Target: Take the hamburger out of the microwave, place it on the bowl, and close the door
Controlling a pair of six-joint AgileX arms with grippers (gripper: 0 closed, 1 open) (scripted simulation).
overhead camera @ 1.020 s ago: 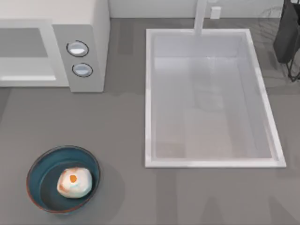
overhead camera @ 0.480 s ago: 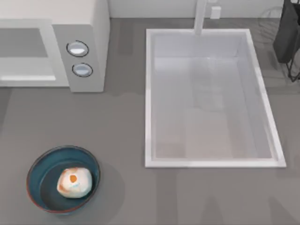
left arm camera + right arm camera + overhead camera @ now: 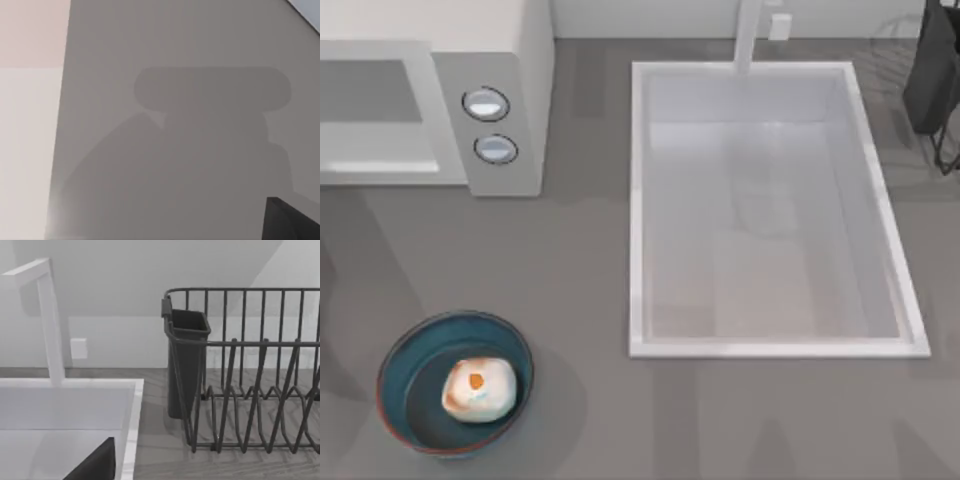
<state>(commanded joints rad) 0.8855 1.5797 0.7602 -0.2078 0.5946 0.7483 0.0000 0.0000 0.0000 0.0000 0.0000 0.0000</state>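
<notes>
Left gripper [image 3: 295, 222] appears as no more than a dark corner in its own wrist view, hanging over bare grey countertop [image 3: 200, 50] and throwing a broad shadow on it. Whether it is open or closed I cannot tell, and nothing can be seen in its hold.

Right gripper [image 3: 95, 465] is likewise just a dark wedge in the right wrist view, above the white rim of the sink [image 3: 131, 430]. The tall white faucet [image 3: 50, 325] and the dark wire dish rack [image 3: 250, 390] with its cutlery holder [image 3: 186, 365] stand beyond it. How its grip stands I cannot tell either.

From above, the hamburger [image 3: 478, 388] sits inside the bowl [image 3: 395, 345] near the front left of the table, well apart from the sink and from the rack at the far right corner. The bun rests slightly right of the bowl's middle, orange spot up.

At the back left stands the microwave [image 3: 505, 90]. Its two knobs [image 3: 486, 103] face up toward the camera, and the door [image 3: 380, 165] is swung open to the left, out of the top view
</notes>
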